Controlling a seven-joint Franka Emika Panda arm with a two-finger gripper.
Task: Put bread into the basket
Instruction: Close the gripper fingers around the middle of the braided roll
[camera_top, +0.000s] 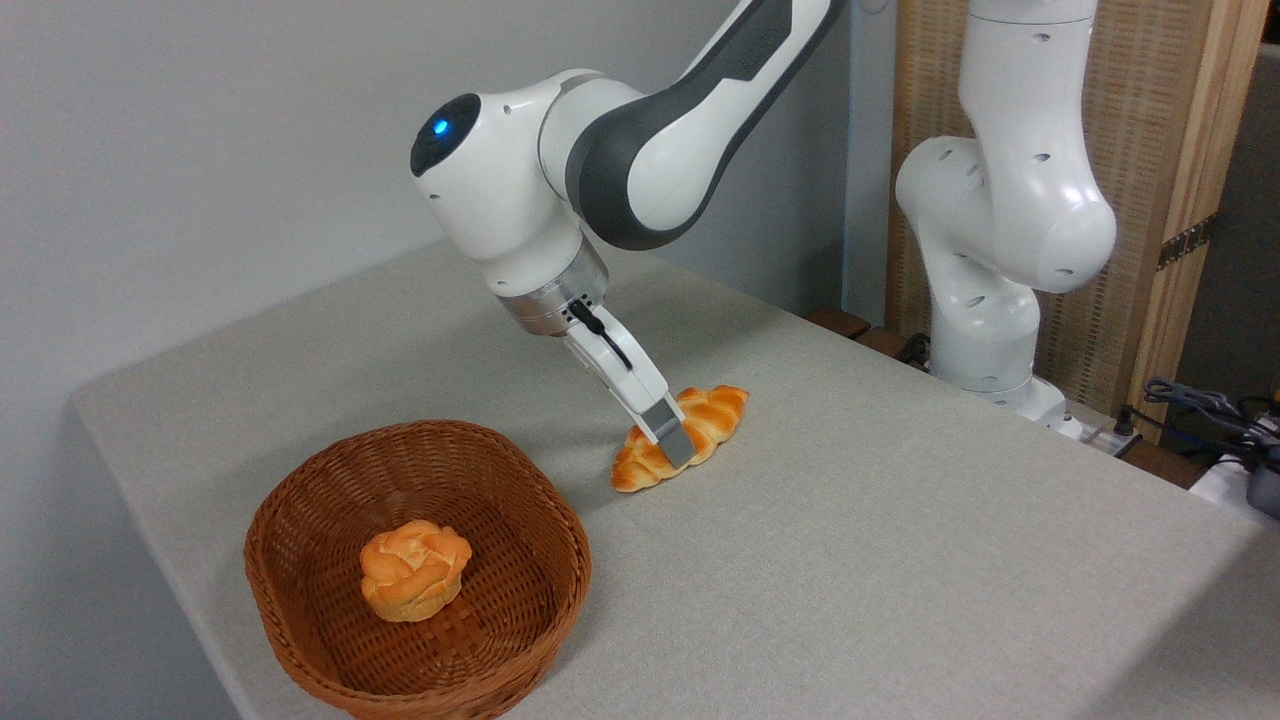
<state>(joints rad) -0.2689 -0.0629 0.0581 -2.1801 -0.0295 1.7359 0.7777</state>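
The bread (716, 410) is a braided golden loaf lying on the grey table, right of and behind the basket. My gripper (668, 442) reaches down at a slant onto the loaf's middle. The near finger (673, 438) covers the loaf's front side and its tip reaches the table; the far finger is hidden behind it. I cannot tell how wide the jaws stand or whether they press the loaf. The basket (330, 446) is a round brown wicker bowl at the front left, about a hand's width from the loaf's near end.
A small round orange bun (413, 568) sits inside the basket. The arm's white base (990, 330) stands at the table's far right edge, with cables (1200, 405) beyond it. The table's front-left edge runs close beside the basket.
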